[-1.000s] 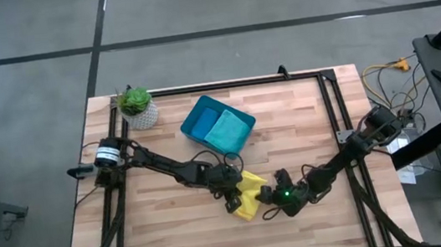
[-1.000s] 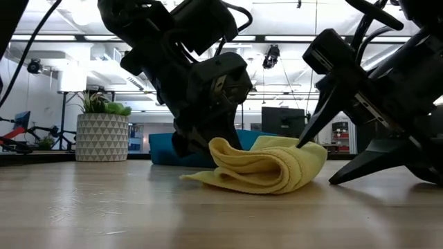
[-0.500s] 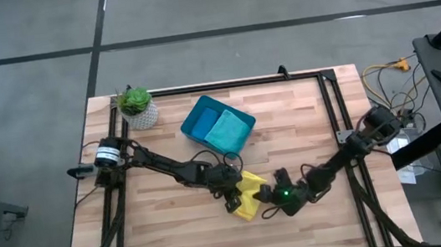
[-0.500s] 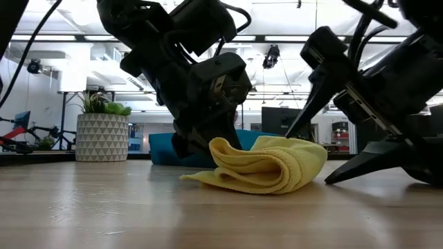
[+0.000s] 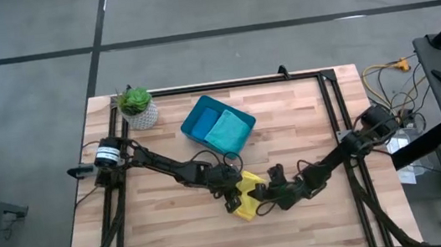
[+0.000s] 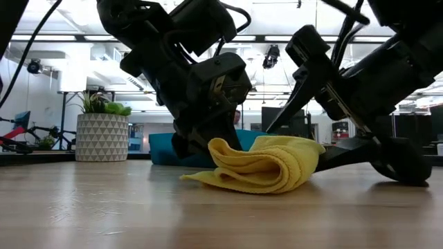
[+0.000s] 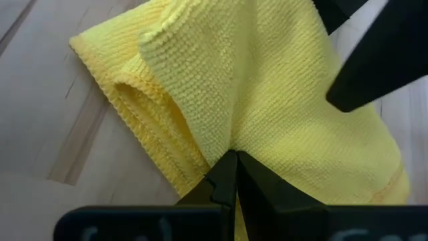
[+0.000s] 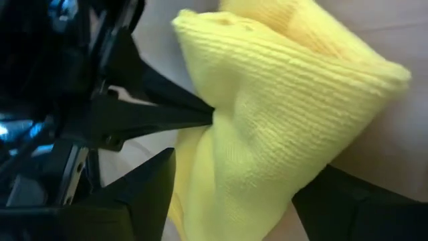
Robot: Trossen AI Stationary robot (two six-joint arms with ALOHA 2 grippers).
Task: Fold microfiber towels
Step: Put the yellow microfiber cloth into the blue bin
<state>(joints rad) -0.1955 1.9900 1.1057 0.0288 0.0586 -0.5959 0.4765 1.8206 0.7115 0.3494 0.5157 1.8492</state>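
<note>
The rigid blue plastic bin [image 5: 217, 126] sits at about twelve o'clock from my work, tilted on the pale wooden counter [image 5: 167, 240]; inside it a teal towel [image 5: 226, 130] fills the right half and a blue towel [image 5: 200, 124] the left. The yellow towel [image 5: 249, 196] lies at the counter's middle, a soft ribbed cloth rolled into a thick, loose fold (its hem shows a neat stitched edge). My left pincer [image 7: 231, 175], fingers pressed together, is pinching a pleat of that towel from its nine o'clock side. My right pincer [image 8: 227, 177] comes in from three o'clock with its fingers spread wide, one either side of the fold's rounded end. A potted plant in a white patterned pot [image 5: 138, 107] stands at the far left corner.
</note>
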